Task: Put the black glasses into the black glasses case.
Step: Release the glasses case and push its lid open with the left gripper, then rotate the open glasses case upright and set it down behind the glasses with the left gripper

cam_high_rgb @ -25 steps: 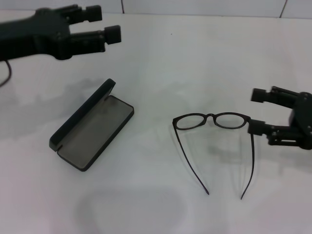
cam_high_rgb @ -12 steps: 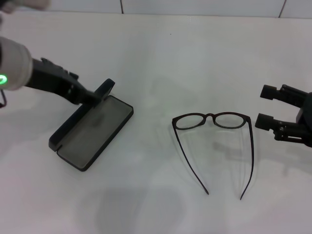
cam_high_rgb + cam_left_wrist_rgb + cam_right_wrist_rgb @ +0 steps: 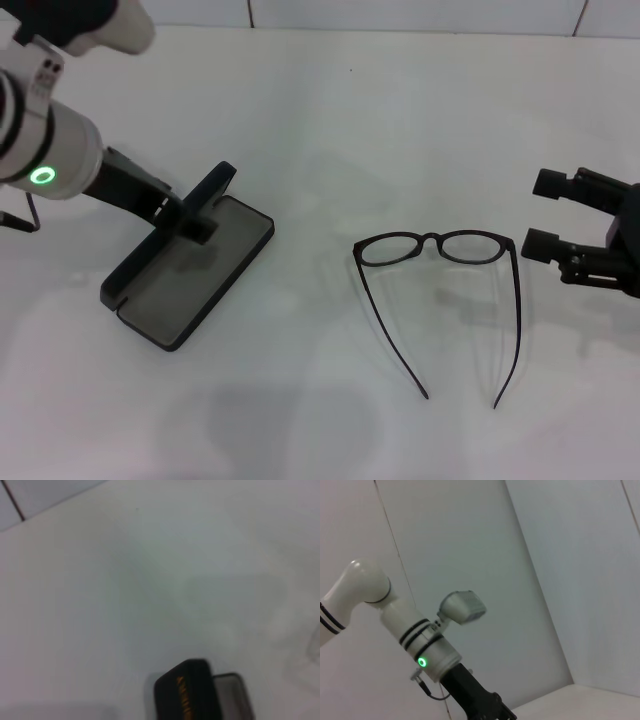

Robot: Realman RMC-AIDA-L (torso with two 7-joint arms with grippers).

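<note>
The black glasses (image 3: 438, 248) lie unfolded on the white table, right of centre, with the temple arms pointing toward me. The black glasses case (image 3: 190, 268) lies open at the left, grey lining up and lid (image 3: 215, 185) raised along its far-left edge. My left gripper (image 3: 192, 220) reaches down from the upper left and sits at the case's lid edge, over the far end of the lining. The left wrist view shows the lid end with orange logo text (image 3: 186, 696). My right gripper (image 3: 546, 214) is open and empty, just right of the glasses.
The white table (image 3: 330, 120) ends at a tiled wall along the back. My left arm's white forearm with a green light (image 3: 42, 176) hangs over the table's left side. It also shows in the right wrist view (image 3: 422, 661).
My left arm has swung down from above the table's back left onto the open case. My right gripper has drawn back a little to the right of the glasses. Glasses and case have not moved.
</note>
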